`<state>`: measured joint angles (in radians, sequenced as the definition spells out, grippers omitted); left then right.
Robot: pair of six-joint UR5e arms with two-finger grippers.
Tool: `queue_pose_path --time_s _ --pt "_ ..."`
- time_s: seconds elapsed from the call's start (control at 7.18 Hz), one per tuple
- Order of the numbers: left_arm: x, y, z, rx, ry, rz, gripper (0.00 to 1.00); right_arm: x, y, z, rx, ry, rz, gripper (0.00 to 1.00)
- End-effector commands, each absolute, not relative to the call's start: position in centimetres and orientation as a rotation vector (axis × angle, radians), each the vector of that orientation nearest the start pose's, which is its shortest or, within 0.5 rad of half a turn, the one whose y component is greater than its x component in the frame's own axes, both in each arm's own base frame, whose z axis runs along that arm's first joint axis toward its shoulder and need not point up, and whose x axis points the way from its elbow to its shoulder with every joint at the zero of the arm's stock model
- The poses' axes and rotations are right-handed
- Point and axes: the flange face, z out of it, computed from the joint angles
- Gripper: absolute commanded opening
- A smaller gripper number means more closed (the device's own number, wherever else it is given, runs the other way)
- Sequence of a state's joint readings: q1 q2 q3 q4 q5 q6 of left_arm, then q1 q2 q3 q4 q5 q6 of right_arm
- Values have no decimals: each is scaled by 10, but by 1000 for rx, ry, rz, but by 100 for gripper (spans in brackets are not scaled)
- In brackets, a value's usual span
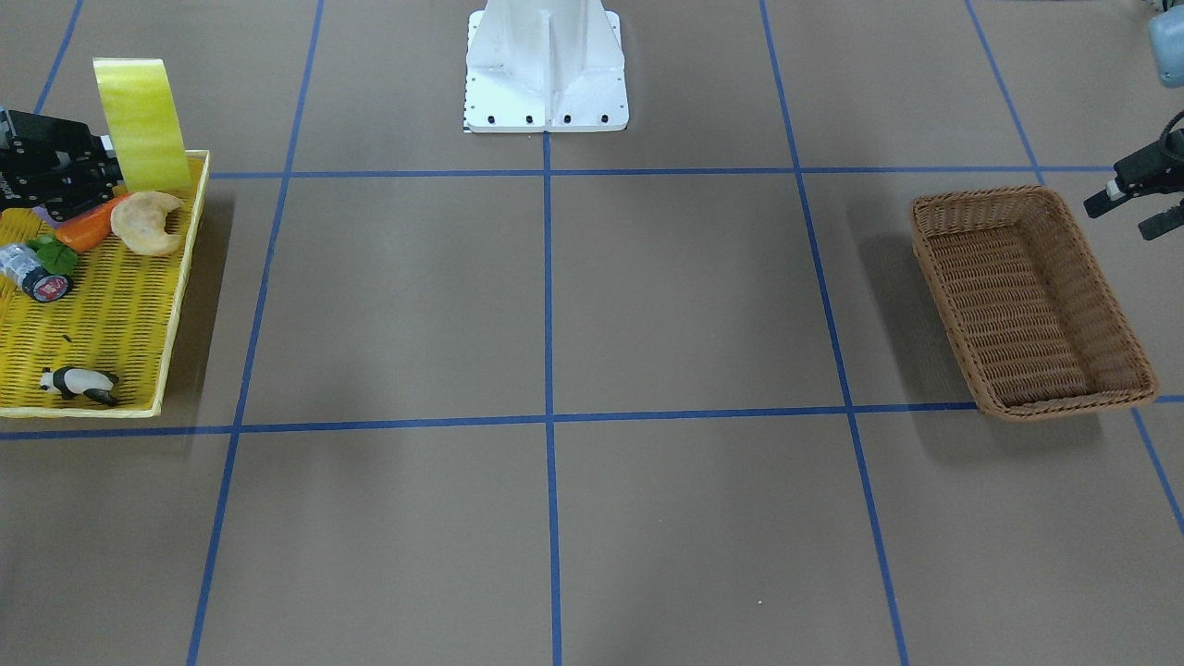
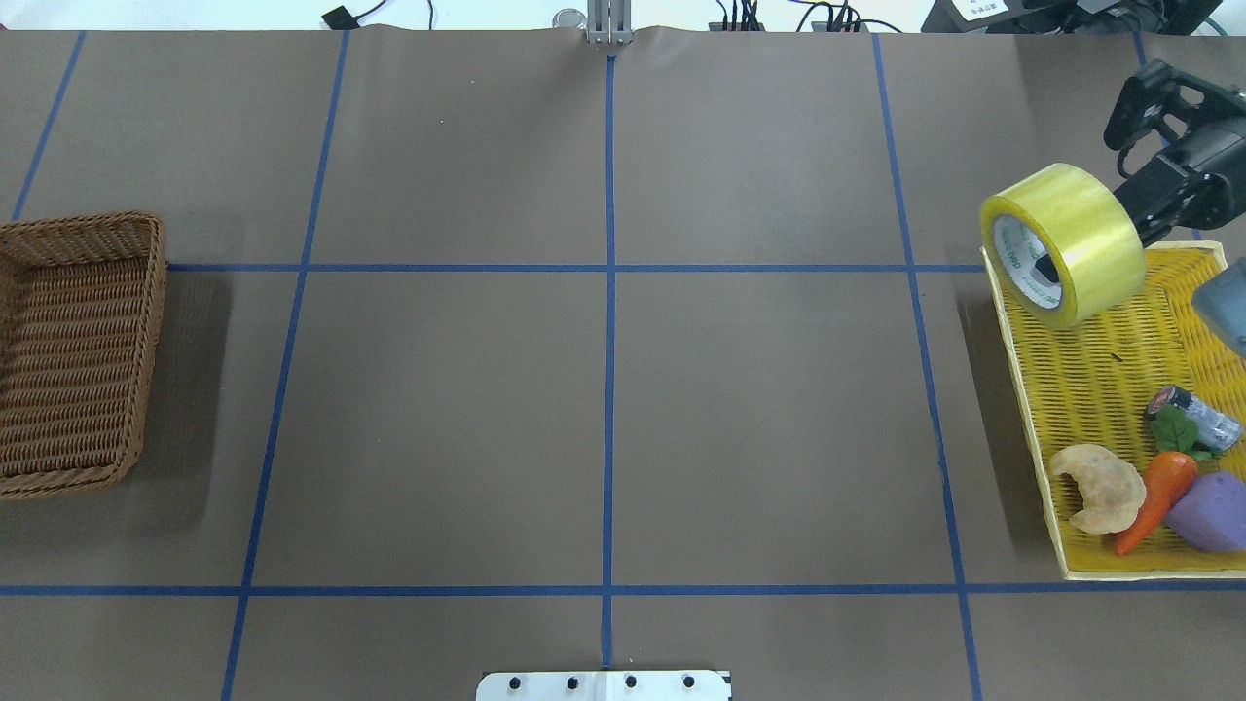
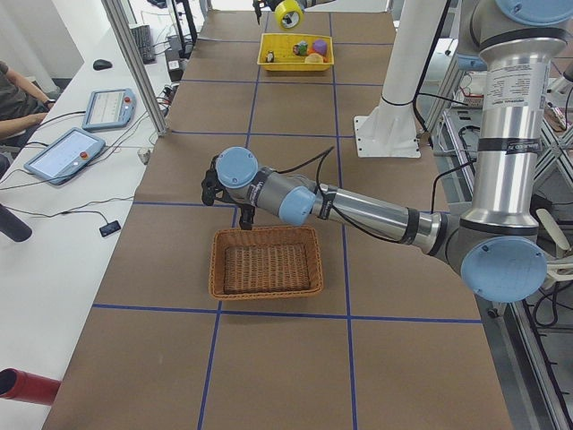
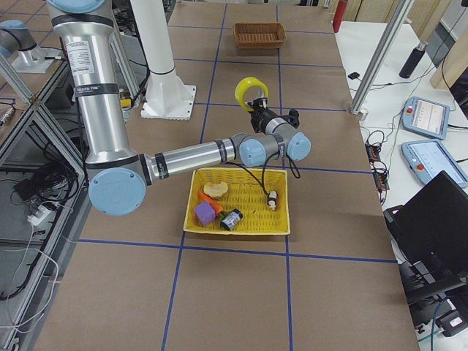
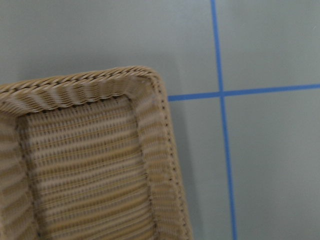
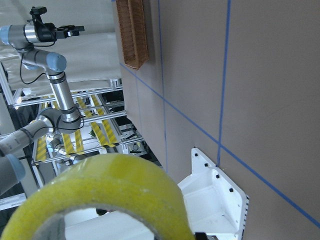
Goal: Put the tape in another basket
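The tape [image 2: 1066, 243], a wide translucent yellow roll with a white core, is raised on edge above the counter's [image 2: 604, 389] right end. The brown woven wicker basket [image 2: 78, 355] sits flat, well apart at the left end

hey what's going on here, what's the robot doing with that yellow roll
The right gripper has the tape clamped, one finger through its core, and holds it in the air above the yellow mesh basket, where the toy food and a small bottle lie. The wicker basket across the table is empty. The left gripper hovers open beside it, holding nothing. The tape has yet to cross over.
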<state>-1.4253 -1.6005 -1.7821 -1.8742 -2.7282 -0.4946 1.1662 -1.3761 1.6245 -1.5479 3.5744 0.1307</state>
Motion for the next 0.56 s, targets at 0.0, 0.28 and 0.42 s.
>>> queue_pose_path --time_s 0.0,0.28,0.42 --pt "56 -515 453 95 1303 -52 98 -213 -556 369 -413 -1992 -454 0" --pt "92 -523 432 120 1351 -16 98 -259 -587 335 -473 -1983 -450 0" --pt "112 -529 431 136 1359 28 98 -276 -596 331 -498 -1979 -448 0"
